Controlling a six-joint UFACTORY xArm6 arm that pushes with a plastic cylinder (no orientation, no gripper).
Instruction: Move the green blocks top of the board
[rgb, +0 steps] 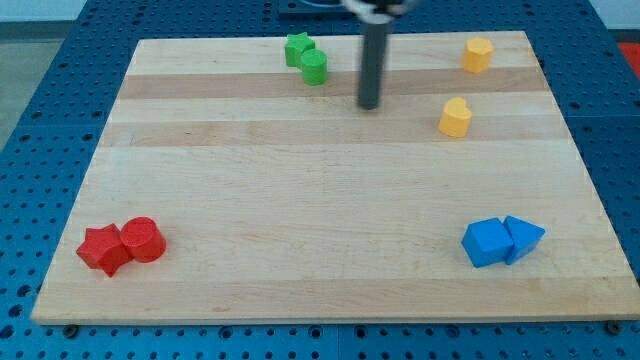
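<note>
Green blocks nearly at the top edge; my tip stands apart, to their right.

You see two green blocks, a green star (296, 48) and a green cylinder (315, 68), touching near the top of the board (300, 200). My tip (369, 105) is a bare rod with no fingers, holding nothing. I judge only a small upward push on the cylinder remains. Also two yellow, two red, two blue blocks.

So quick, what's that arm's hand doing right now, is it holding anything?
No gripper here: the arm ends in a rod, holding nothing.
My tip rests on the board, just to the view's right of the green star and green cylinder, touching neither.
</note>
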